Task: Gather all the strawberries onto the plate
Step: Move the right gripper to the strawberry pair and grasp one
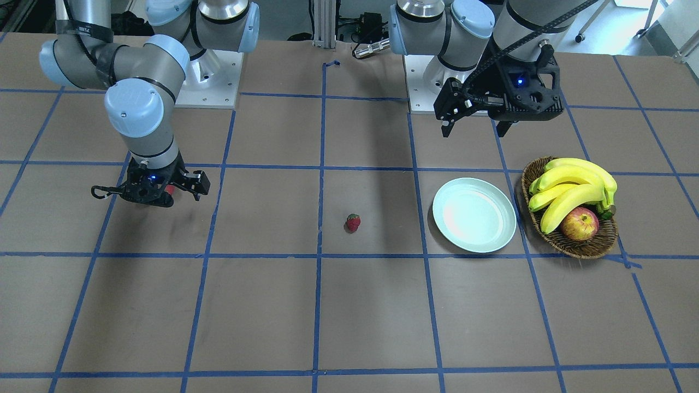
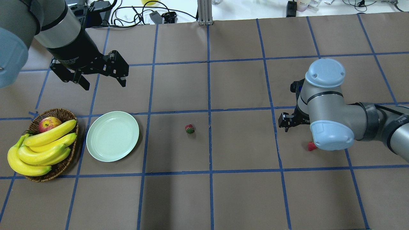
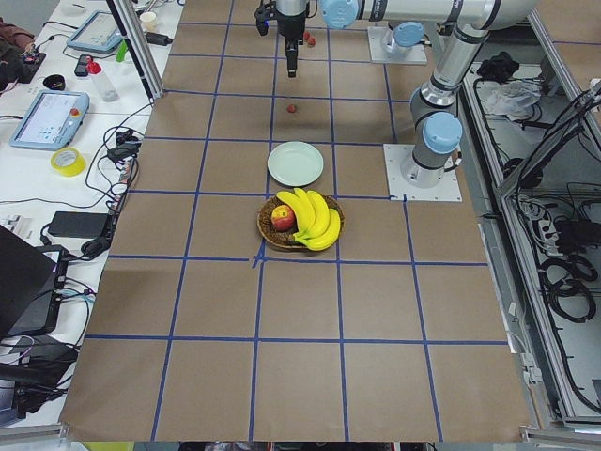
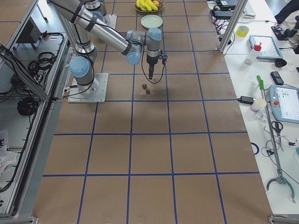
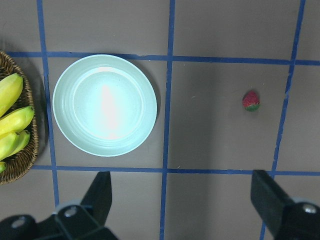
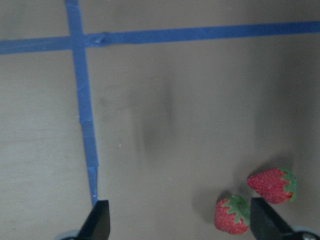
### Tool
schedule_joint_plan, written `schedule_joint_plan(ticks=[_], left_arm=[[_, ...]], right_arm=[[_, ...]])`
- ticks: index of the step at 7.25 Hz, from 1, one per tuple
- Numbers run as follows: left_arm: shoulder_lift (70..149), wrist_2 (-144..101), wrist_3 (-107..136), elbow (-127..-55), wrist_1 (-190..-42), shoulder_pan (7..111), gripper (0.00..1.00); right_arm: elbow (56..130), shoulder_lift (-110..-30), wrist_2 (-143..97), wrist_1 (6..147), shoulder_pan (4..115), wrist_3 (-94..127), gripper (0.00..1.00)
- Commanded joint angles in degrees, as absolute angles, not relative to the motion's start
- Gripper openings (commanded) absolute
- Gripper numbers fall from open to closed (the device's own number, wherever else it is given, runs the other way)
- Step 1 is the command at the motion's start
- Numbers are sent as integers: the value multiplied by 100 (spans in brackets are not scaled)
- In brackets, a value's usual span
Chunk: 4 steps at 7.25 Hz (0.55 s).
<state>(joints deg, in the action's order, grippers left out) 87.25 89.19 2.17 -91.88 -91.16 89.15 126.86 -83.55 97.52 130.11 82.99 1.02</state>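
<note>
The mint-green plate lies empty beside the basket; it also shows in the overhead view and the left wrist view. One strawberry lies alone mid-table, right of the plate in the overhead view and in the left wrist view. Two more strawberries lie side by side under my right gripper, near one finger. That gripper is open and empty, pointing down. My left gripper is open and empty, held high behind the plate.
A brown wicker basket with bananas and an apple stands just left of the plate. Blue tape lines grid the brown table. The right arm's wrist hides part of the strawberries from overhead.
</note>
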Motion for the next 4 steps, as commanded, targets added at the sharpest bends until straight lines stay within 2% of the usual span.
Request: schedule_joint_plan(ticks=[1,3,4], left_arm=[[8728,8921,220,-9193,-9114,8877,100],[8728,8921,211,-9193,-9114,8859,100],[8728,8930,220,-9193,-9123,8859,100]], right_arm=[[13322,-8376,9730,13585,7849,132,98],[13342,-8367,9660,13562,7596,97,84],[13333,-8367,9659,13562,7559,79,57]])
